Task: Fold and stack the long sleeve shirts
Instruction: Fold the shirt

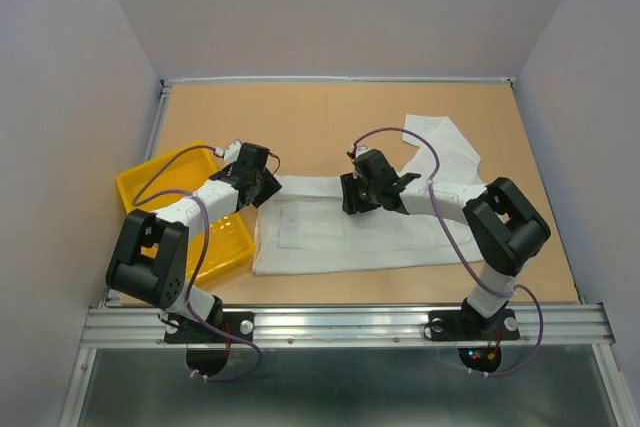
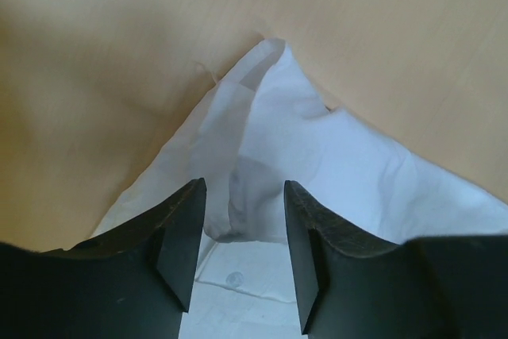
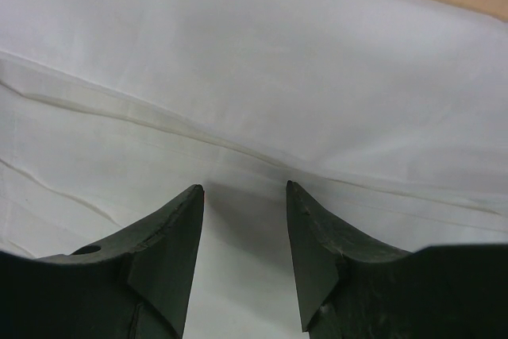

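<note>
A white long sleeve shirt [image 1: 340, 232] lies partly folded across the middle of the table, with one part reaching up to the back right [image 1: 440, 142]. My left gripper [image 1: 262, 187] is open at the shirt's left end; in the left wrist view its jaws [image 2: 244, 196] straddle a raised fold of white fabric [image 2: 262, 129] near a pointed corner, and a button shows below. My right gripper [image 1: 352, 197] is open over the shirt's upper middle; in the right wrist view it [image 3: 244, 192] hovers just above flat cloth [image 3: 254, 77] with a seam line.
A yellow plastic tray [image 1: 160, 187] sits at the left, under the left arm. The brown tabletop [image 1: 300, 117] is bounded by white walls and a metal rail [image 1: 340, 322] at the near edge.
</note>
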Controlling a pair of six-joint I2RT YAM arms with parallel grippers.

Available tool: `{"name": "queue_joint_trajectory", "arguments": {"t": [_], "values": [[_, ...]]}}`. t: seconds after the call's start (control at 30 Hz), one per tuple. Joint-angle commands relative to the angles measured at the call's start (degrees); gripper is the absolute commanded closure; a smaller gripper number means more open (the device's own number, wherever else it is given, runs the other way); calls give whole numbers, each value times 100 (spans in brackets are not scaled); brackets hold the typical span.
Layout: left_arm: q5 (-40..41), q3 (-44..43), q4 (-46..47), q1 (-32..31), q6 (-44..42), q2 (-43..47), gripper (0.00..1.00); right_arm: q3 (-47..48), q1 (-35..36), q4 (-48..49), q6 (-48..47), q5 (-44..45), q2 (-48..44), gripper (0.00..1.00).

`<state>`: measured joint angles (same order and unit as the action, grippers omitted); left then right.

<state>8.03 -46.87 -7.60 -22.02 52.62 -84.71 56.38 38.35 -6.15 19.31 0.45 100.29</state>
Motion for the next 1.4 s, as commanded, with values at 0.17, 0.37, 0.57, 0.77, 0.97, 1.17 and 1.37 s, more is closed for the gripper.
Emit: {"name": "queue_joint_trajectory", "arguments": {"t": [0.17, 0.37, 0.57, 0.77, 0.97, 1.17, 1.37], "values": [[409, 2, -207, 5, -67, 419, 73, -189, 15, -26, 46, 368, -211, 48], [585, 433, -251, 5, -208, 657, 74, -198, 15, -9, 117, 509, -369, 48], [682, 908, 30, -197, -419, 815, 70, -189, 15, 97, 231, 693, -852, 49], [858, 1057, 83, -496, -542, 921, 58, 215, 15, 106, 178, 439, -1302, 48], [1182, 1110, -163, -838, -376, 1272, 49, 698, 24, 106, 380, 105, -801, 48], [1692, 768, -637, -900, -349, 1843, 37, 910, 15, 106, 609, 183, -370, 48], [1755, 4, -778, -909, -621, 1914, 33, 910, 15, 106, 828, 491, -299, 49]]}}
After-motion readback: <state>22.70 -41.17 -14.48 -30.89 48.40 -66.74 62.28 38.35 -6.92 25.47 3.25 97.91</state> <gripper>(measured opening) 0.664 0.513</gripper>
